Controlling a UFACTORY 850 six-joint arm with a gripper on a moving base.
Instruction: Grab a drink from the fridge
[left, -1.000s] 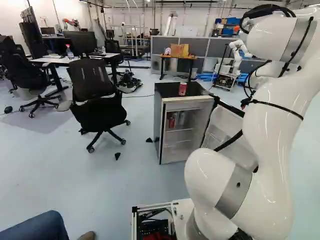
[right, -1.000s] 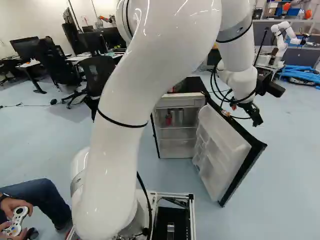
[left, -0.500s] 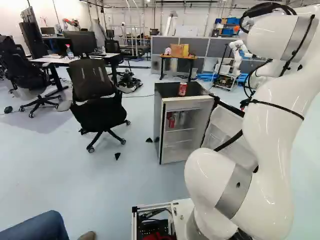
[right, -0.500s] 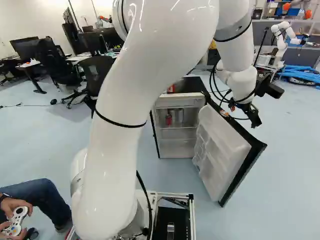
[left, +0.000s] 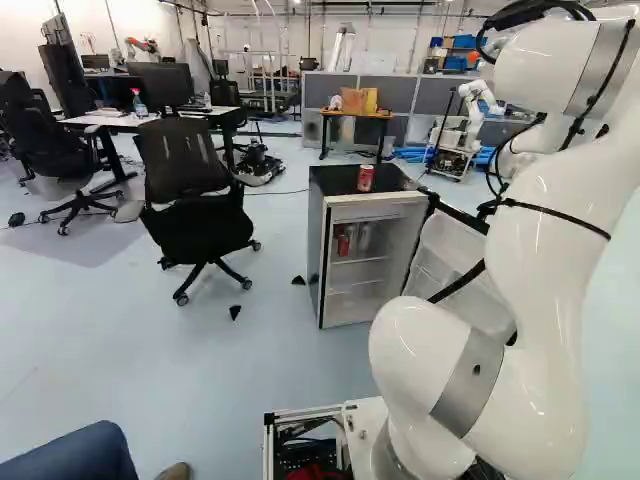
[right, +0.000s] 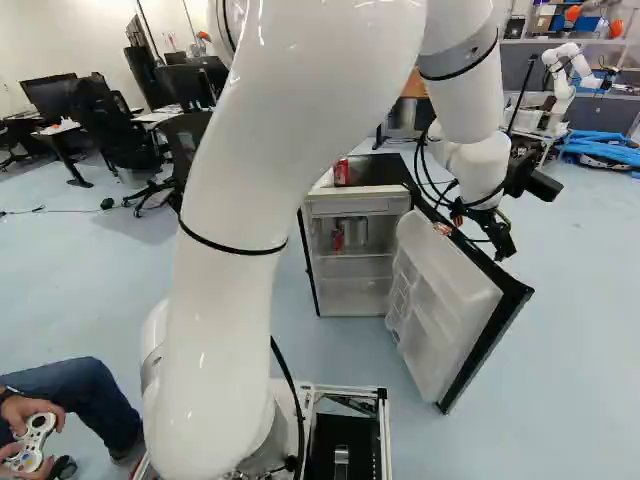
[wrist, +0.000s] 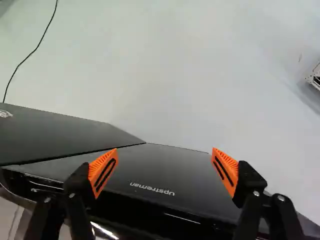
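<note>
Jaws hang wide apart, gripping nothing, their orange pads (wrist: 102, 173) by what looks like the outer face of the door (right: 445, 315): a spot suited to pushing it, not grasping a drink. Swung open, the door bares the shelf (left: 358, 260) inside the fridge (left: 319, 255), bearing a red can (left: 343, 243) and a silver can (left: 364, 237).

Here's the gripper (right: 506, 248), fingers spread wide, orange pads (wrist: 103, 172) well apart above the black fridge door (wrist: 160, 165)! Pale floor (wrist: 175, 75) stretches ahead, thin dark cable (wrist: 36, 48) running off to one side.
</note>
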